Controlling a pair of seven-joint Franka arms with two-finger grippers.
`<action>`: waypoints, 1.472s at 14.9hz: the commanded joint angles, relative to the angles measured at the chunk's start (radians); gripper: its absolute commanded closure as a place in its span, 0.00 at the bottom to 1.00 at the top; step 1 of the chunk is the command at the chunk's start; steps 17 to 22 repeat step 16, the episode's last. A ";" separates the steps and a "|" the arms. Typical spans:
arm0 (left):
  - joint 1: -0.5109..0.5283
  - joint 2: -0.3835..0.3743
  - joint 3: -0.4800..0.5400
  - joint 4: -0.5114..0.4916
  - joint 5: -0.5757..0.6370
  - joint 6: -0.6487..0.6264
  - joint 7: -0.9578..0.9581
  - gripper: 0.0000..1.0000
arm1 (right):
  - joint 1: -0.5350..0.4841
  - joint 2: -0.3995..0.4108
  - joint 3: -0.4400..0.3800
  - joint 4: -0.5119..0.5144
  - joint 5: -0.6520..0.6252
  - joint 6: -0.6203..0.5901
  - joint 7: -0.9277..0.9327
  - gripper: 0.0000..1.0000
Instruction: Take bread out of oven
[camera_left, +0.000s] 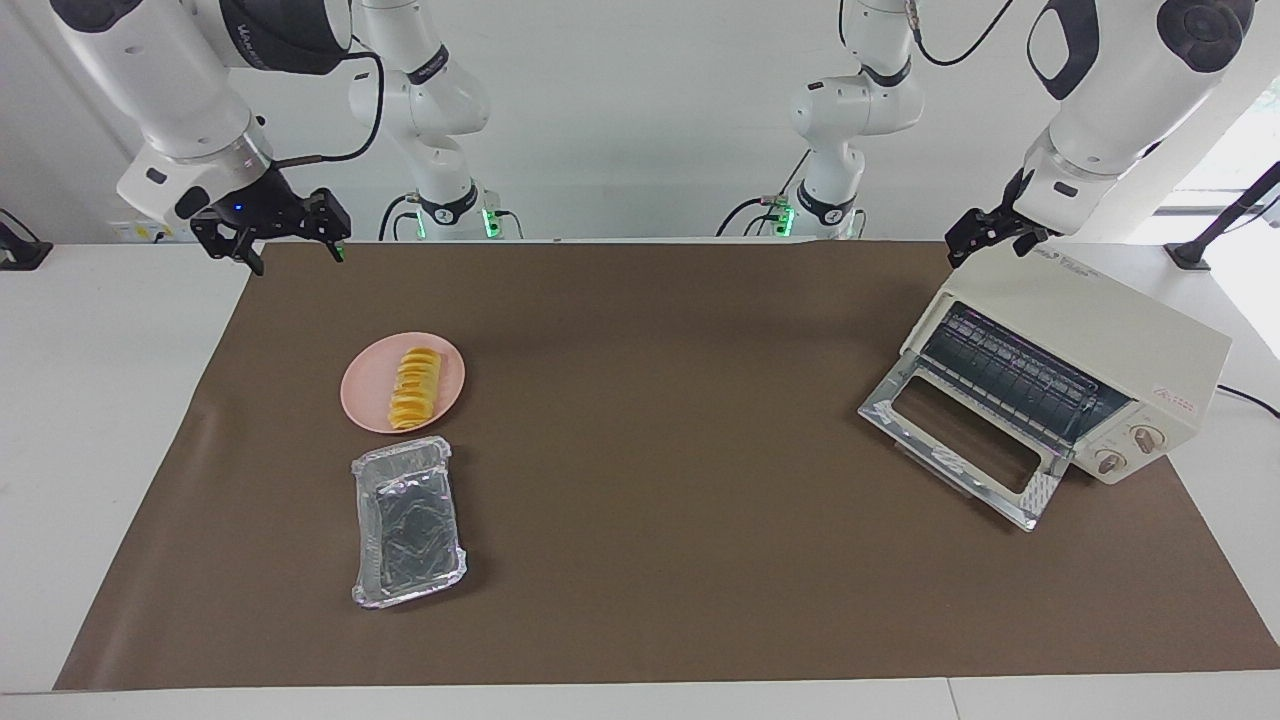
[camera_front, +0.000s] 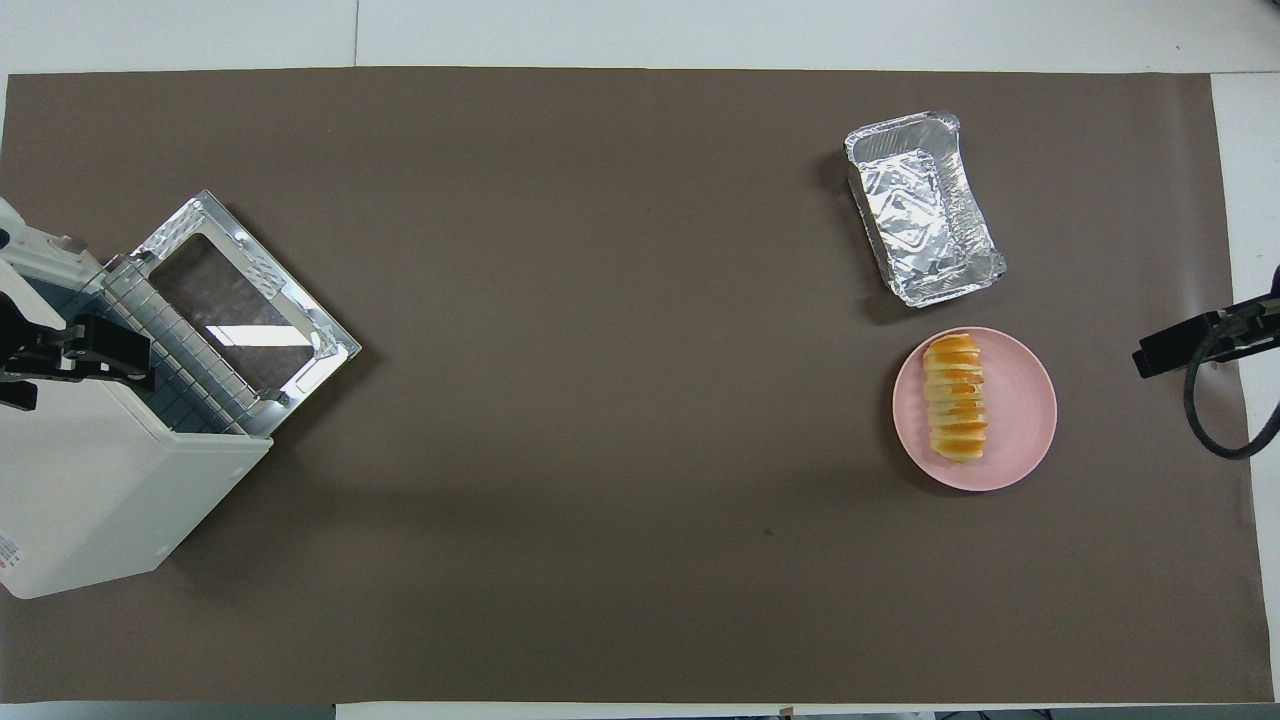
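Bread: we find the bread (camera_left: 413, 388) lying on the plate (camera_left: 447, 395), out of the oven and touched by neither pincer.
Plate: we note it toward the right arm's end of the bench (camera_left: 640, 620), just beside the foil tray and nearer to the robots than it.
Foil tray: we see the foil tray (camera_left: 407, 522) with nothing in it, apart from the plate by a narrow gap.
Oven: we record the oven (camera_left: 1090, 345) at the left arm's end of the bench, its glass door (camera_left: 960, 440) dropped fully open and the wire rack (camera_left: 1010, 375) showing inside with nothing on it.
Right pincer: we observe the right pincer (camera_left: 287, 243) raised near the middle of the mat's edge at the right arm's end, fingers spread, holding nothing, well apart from the plate.
Left pincer: we observe the left pincer (camera_left: 985, 240) over the oven's top at its front edge, by the door opening, holding nothing; we take its fingers as spread.
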 joint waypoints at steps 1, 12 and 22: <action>-0.002 -0.014 0.007 0.001 -0.015 -0.018 0.000 0.00 | -0.028 -0.026 0.010 -0.059 0.003 0.058 -0.022 0.00; -0.002 -0.014 0.007 0.001 -0.015 -0.018 0.000 0.00 | -0.042 0.002 0.012 0.019 0.018 -0.028 -0.022 0.00; -0.002 -0.014 0.007 0.001 -0.015 -0.018 0.000 0.00 | -0.041 0.002 0.010 0.019 0.014 -0.026 -0.021 0.00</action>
